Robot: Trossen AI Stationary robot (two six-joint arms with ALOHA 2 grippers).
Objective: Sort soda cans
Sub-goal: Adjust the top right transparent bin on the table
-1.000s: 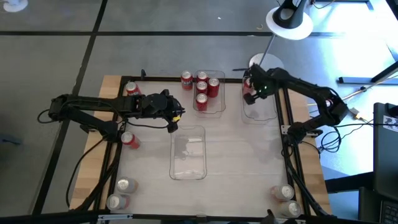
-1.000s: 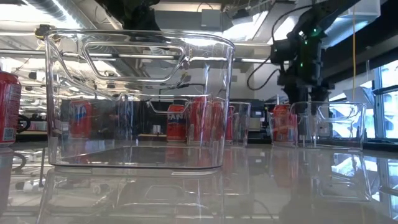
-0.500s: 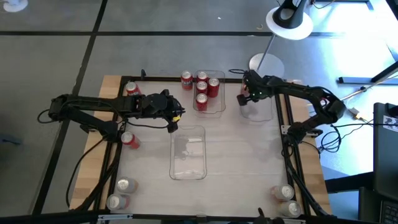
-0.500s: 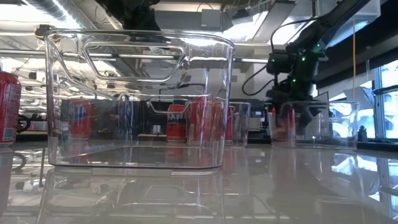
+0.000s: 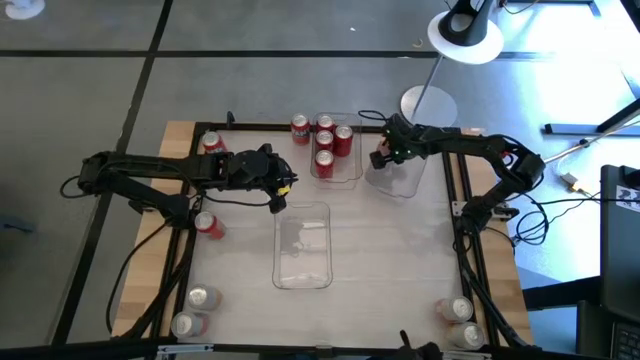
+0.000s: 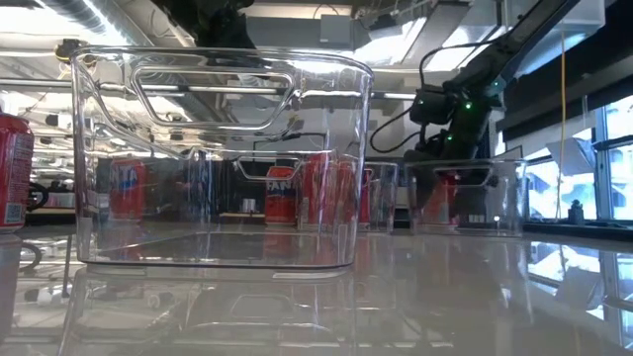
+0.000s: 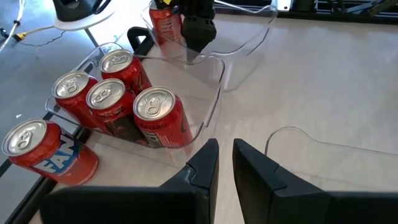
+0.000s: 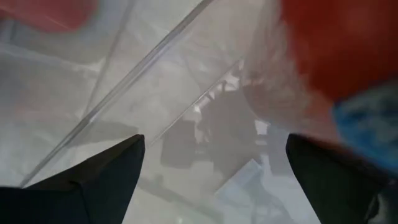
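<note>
Several red soda cans (image 5: 325, 145) stand upright in a clear bin (image 5: 352, 178) at the table's far middle, with one more can (image 5: 300, 128) just outside it. To its right a second clear bin (image 5: 402, 184) holds one red can (image 7: 165, 22). My right gripper (image 5: 385, 155) reaches down open into this bin's left end, beside that can. My left gripper (image 5: 288, 187) hovers shut and holding nothing above the table, left of the can-filled bin. An empty third bin (image 5: 303, 245) sits at the table's centre. My right gripper (image 7: 199, 34) meets the right-hand bin at its left end wall (image 7: 208, 62), beside the red can. Its fingers slant down from above and from the right, spread wide. Which finger bears on the wall I cannot tell. The bin stands flat on the table.
Loose cans stand at the far left (image 5: 212, 143), at the left edge (image 5: 208, 225), in the near left corner (image 5: 195, 310) and in the near right corner (image 5: 460, 320). A lamp base (image 5: 428, 100) sits beyond the far right edge.
My right gripper has sunk and gone toward the table's left, tipping from nearly straight down to a slant. The right-hand bin with its red can has slid leftward along the table with it, toward the can-filled bin.
</note>
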